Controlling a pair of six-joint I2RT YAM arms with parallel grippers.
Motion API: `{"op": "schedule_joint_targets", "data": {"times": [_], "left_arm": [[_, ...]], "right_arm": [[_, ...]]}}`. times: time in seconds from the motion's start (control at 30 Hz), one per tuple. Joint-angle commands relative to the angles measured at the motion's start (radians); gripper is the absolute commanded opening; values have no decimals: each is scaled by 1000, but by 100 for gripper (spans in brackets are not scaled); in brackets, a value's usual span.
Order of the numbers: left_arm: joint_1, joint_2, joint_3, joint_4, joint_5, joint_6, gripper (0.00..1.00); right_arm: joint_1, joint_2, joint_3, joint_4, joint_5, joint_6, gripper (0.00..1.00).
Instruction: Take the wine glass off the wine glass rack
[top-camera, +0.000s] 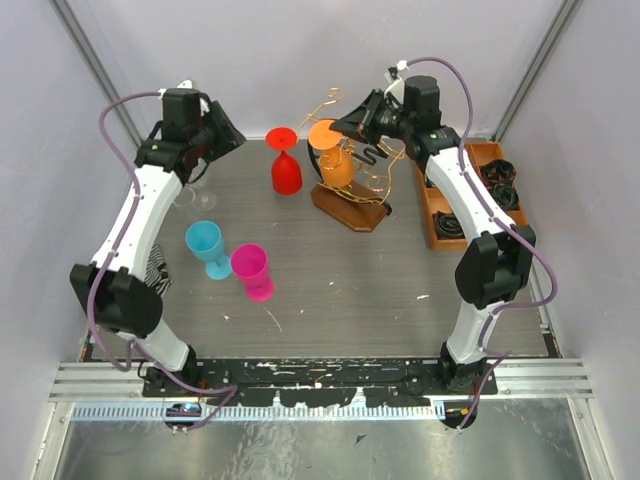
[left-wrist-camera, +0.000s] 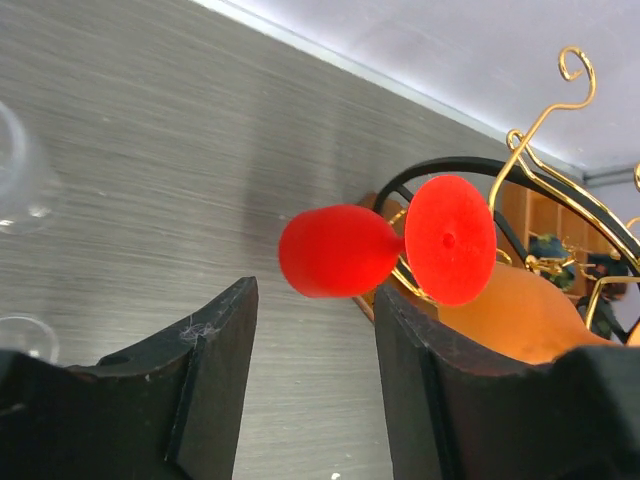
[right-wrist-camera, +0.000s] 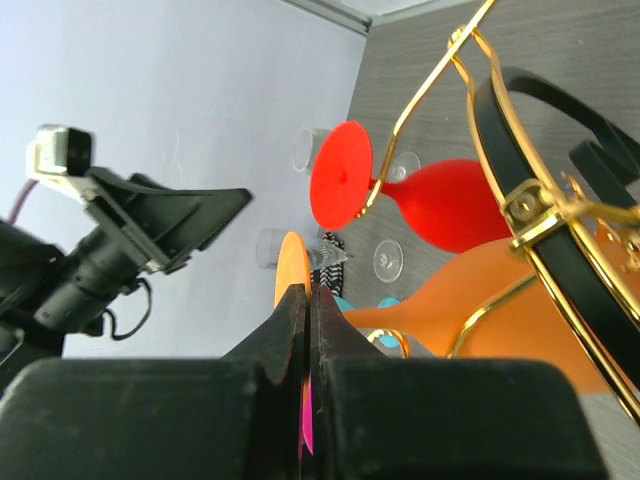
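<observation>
Right tool (right-wrist-camera: 307, 298) clenched on foot rim of orange wine glass (top-camera: 338, 168), which hangs inverted on wine glass rack (top-camera: 350, 213). Left tool (left-wrist-camera: 312, 312) released, well apart, facing red glass (left-wrist-camera: 335, 250).

You have no writing to read in any of the three views: no label, brand, number or sign can be made out on the wine glass rack (top-camera: 348, 210), on the orange wine glass (top-camera: 340, 168) or on the compartment tray (top-camera: 437, 215)
</observation>
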Motion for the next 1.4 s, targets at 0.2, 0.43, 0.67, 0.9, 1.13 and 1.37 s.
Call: {"op": "schedule_joint_targets", "data": {"times": [0.2,0.43,0.67,0.9,1.13,1.37], "left_arm": [[17,184,103,45,351,-131,67],[19,204,65,196,439,-211,70],[17,225,30,302,522,-291,64],[13,223,1,293,553,-291,57],[-6,194,-46,301,594,-292,57],[-32,183,-76,349,627,-321,51]], "right_arm": [[-16,-23,146,107,-33,24,1],[-39,-70,137,91,-52,20,1],[-72,-140,148,90,-55,26,1],[-109,-184,149,168,-95,98,1],[-152,-259,134,207,-78,121,1],[-235,-303,122,206,-109,145,1]]}}
